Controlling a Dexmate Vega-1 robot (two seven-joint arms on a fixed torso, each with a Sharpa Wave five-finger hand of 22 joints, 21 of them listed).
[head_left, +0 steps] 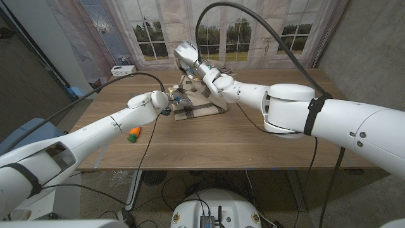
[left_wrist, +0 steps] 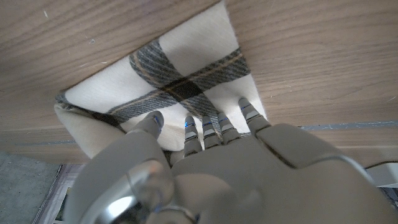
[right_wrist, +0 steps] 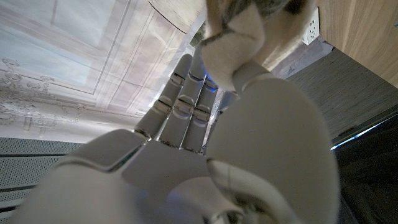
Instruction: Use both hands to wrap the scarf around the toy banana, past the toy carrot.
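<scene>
The left arm is reaching in from seven o'clock toward the table's middle, its left hand (head_left: 157, 100) pressing its fingertips (left_wrist: 219, 121) down on the scarf (left_wrist: 180, 81). The right arm is stretching in from four o'clock, its right hand (head_left: 188, 57) raised toward twelve o'clock, gripping a bunched scarf end.

Left hand (left_wrist: 217, 168) fingertips press the plaid scarf (left_wrist: 168, 93)

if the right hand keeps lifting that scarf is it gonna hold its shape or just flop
Probably flop: the scarf hangs limp from the raised right hand down to the table. It looks like soft, light cloth, bunching in that hand's grip. The left hand pressing its plaid end will likely keep it from sliding.
</scene>
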